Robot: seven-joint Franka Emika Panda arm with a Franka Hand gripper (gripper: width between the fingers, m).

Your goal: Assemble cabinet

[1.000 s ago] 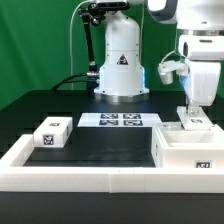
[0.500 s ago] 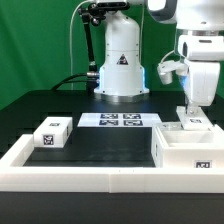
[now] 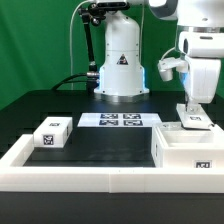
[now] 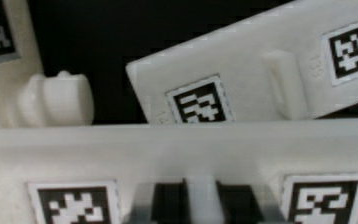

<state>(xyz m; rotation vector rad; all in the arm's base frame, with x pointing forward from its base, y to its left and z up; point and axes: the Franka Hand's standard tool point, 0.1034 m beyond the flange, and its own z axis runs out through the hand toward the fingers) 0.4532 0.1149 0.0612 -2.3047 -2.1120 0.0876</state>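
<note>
The cabinet [image 3: 185, 150], a large white box with a tag on its front, stands at the exterior view's right. A smaller white tagged part [image 3: 197, 124] sits on its far top edge. My gripper [image 3: 190, 112] reaches straight down onto that part, fingers close together. In the wrist view my gripper [image 4: 202, 200] has a thin pale strip between two dark fingers [image 4: 167, 202], set in a white tagged piece [image 4: 158, 160]. Beyond it lies a tilted white panel [image 4: 247, 80] with tags, beside a round white knob [image 4: 51, 100].
A small white tagged block [image 3: 50, 133] lies at the exterior view's left. The marker board [image 3: 120, 120] lies at the back middle before the white robot base [image 3: 122, 60]. A long white rail [image 3: 90, 175] borders the table's front and left.
</note>
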